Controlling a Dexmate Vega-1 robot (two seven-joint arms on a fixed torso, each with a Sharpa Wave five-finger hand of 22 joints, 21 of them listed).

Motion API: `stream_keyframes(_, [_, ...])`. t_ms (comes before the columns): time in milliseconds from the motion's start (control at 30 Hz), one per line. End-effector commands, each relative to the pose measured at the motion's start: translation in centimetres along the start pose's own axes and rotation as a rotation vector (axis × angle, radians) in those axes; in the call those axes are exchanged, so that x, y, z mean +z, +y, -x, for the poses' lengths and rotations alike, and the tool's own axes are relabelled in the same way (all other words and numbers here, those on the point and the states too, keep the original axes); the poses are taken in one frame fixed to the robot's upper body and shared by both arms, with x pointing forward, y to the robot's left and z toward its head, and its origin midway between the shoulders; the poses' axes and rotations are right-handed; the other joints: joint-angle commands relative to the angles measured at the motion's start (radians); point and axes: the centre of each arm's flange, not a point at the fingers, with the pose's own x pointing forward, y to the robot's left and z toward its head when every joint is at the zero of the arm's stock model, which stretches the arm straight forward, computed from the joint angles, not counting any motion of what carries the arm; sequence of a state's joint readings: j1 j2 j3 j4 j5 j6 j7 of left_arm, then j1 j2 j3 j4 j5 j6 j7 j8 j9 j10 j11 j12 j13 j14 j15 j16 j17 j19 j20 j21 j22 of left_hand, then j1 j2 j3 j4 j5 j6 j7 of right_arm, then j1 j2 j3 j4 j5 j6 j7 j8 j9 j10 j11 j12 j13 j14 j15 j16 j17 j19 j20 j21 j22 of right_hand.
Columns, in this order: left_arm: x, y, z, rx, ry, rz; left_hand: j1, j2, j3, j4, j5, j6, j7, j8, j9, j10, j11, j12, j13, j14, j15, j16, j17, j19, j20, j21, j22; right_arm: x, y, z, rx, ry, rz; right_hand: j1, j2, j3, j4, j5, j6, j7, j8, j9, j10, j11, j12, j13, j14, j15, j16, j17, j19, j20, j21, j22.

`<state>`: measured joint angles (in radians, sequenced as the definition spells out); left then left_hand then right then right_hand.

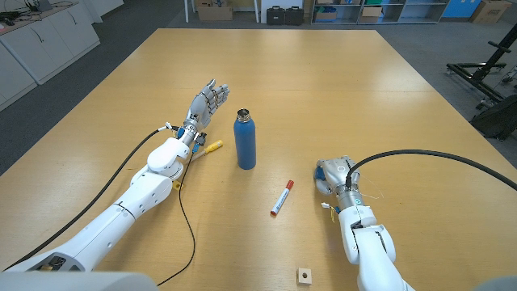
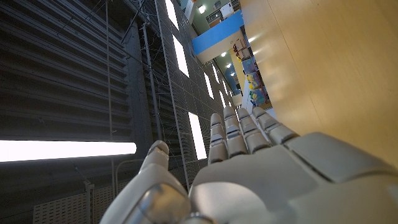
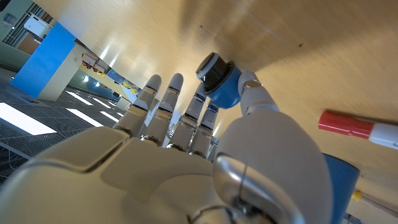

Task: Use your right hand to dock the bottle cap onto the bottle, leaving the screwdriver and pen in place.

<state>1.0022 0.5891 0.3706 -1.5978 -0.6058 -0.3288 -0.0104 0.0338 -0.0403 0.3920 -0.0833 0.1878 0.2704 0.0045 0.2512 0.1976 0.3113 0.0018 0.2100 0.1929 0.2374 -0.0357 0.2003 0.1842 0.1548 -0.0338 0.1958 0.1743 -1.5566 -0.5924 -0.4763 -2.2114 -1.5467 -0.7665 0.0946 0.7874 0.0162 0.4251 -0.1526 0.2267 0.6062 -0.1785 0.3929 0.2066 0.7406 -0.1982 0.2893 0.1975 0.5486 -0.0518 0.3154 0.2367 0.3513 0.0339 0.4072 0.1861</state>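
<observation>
I'm working over a wide wooden table (image 1: 339, 89). A blue bottle (image 1: 245, 140) stands upright near its middle. A red-capped pen (image 1: 281, 198) lies nearer me, apart from the bottle. A yellow-handled screwdriver (image 1: 212, 148), I think, lies left of the bottle. A small pale block (image 1: 304, 276) sits near the front edge.

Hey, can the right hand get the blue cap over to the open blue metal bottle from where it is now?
Probably yes. The right hand already grips the blue bottle cap, and bare table lies between it and the blue metal bottle; the red-capped white pen lies nearer the robot, off that path.
</observation>
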Motion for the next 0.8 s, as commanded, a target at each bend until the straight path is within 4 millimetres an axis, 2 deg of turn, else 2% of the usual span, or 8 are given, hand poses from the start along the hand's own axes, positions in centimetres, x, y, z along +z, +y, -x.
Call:
stream_keyframes(33, [-0.2,0.0,0.1,0.004,0.002,0.004,-0.004,0.009,0.002,-0.005,0.0,0.008,0.002,-0.004,0.003,0.008,0.002,-0.005,0.002,0.008,-0.003,-0.002,0.002,-0.002,0.004,0.0,0.005,-1.1,-0.2,0.3,-0.07,0.04,-0.103,0.002,0.008,0.001,0.005,0.006,0.056,-0.043,0.008,0.004,0.037,-0.024,0.002,0.004,-0.014,-0.127,-0.006,0.002,0.014,-0.007,0.007,0.003])
stream_keyframes(367, [0.1,-0.1,0.3,0.004,-0.009,0.009,-0.005,0.009,0.002,-0.006,0.0,0.009,0.003,-0.004,0.003,0.008,0.001,-0.005,0.003,0.008,-0.003,-0.003,0.002,-0.002,0.004,0.0,0.005,-1.3,-0.8,0.4,-0.092,0.037,-0.131,-0.002,0.006,-0.003,0.007,0.005,0.07,-0.042,0.013,0.003,0.052,-0.024,0.001,0.004,-0.011,-0.125,-0.006,0.003,0.02,-0.011,0.007,0.004])
stream_keyframes(800, [0.2,-0.1,0.2,0.0,-0.006,0.006,-0.005,0.01,0.002,-0.007,0.0,0.009,0.002,-0.005,0.003,0.008,0.001,-0.005,0.003,0.009,-0.005,-0.002,0.002,-0.002,0.004,0.0,0.005,-1.6,-2.9,0.3,-0.136,0.03,-0.166,-0.001,0.005,-0.004,0.007,0.006,0.08,-0.043,0.016,0.002,0.066,-0.024,0.0,0.004,-0.001,-0.127,-0.004,0.003,0.023,-0.019,0.006,0.004])
